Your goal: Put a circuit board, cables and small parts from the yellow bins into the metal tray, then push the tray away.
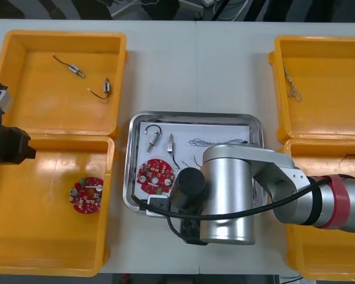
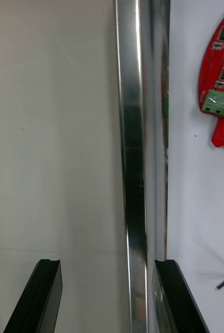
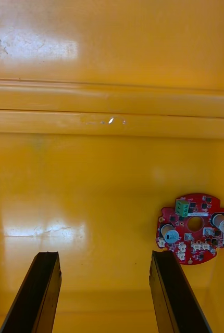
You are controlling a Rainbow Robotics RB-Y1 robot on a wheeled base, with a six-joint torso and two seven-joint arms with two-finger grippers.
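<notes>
Metal tray (image 1: 195,117) on light table (image 1: 165,71) — right jaws apart astride rim, left jaws apart over bin (image 1: 47,248)

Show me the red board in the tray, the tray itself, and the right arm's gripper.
circuit board in the tray (image 1: 155,176): front view, centre of the red disc.
metal tray (image 2: 132,156): right wrist view, its shiny rim.
right gripper (image 2: 108,264): right wrist view, midway between its fingertips.

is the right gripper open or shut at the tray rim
Open. The right gripper has its fingers standing apart, one over the table, the other inside the metal tray, whose rim runs between them.
</notes>
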